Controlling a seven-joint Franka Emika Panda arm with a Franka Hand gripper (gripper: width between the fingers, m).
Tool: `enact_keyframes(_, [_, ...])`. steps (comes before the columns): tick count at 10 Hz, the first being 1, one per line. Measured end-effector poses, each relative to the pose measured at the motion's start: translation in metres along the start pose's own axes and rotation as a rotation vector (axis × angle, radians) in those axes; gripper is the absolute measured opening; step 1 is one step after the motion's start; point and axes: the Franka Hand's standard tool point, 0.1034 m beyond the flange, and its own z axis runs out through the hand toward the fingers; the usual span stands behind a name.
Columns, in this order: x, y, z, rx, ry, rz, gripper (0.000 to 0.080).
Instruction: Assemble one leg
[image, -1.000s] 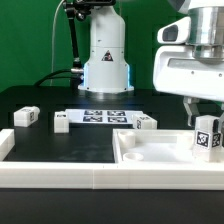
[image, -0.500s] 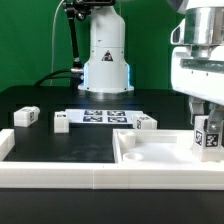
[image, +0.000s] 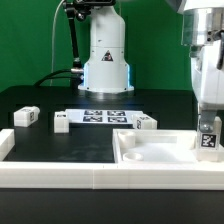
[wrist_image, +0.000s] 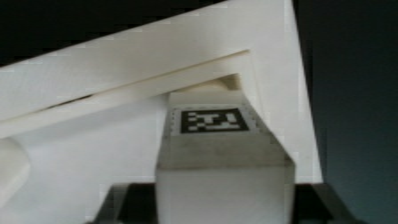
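Observation:
My gripper (image: 208, 124) is shut on a leg (image: 208, 139), a small white block with a black-and-white marker, and holds it upright at the exterior view's right edge. The leg stands in or just above the near right corner of the large white panel (image: 150, 152); I cannot tell whether it touches. In the wrist view the leg (wrist_image: 222, 160) runs between my dark fingers (wrist_image: 132, 204) toward the panel's raised corner (wrist_image: 169, 65). Three more legs lie on the table: one at the left (image: 25, 117), one beside it (image: 61, 122), one behind the panel (image: 146, 122).
The marker board (image: 100, 116) lies flat in front of the robot base (image: 106, 60). A white rail (image: 50, 178) runs along the table's front edge, with a white piece (image: 5, 142) at the left.
The gripper has turned the leg in place at the panel's right corner. Nothing else has moved.

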Motion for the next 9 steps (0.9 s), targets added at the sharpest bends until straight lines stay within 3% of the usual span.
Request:
enact_keyframes(4, [0.0004, 0.0003, 0.0008, -0.003, -0.002, -0.008, 0.0303])
enact_keyframes(6, [0.0004, 0.0004, 0.0011, -0.004, -0.001, -0.01, 0.061])
enact_keyframes(9, [0.0005, 0.0006, 0.0015, -0.004, -0.001, -0.013, 0.0648])
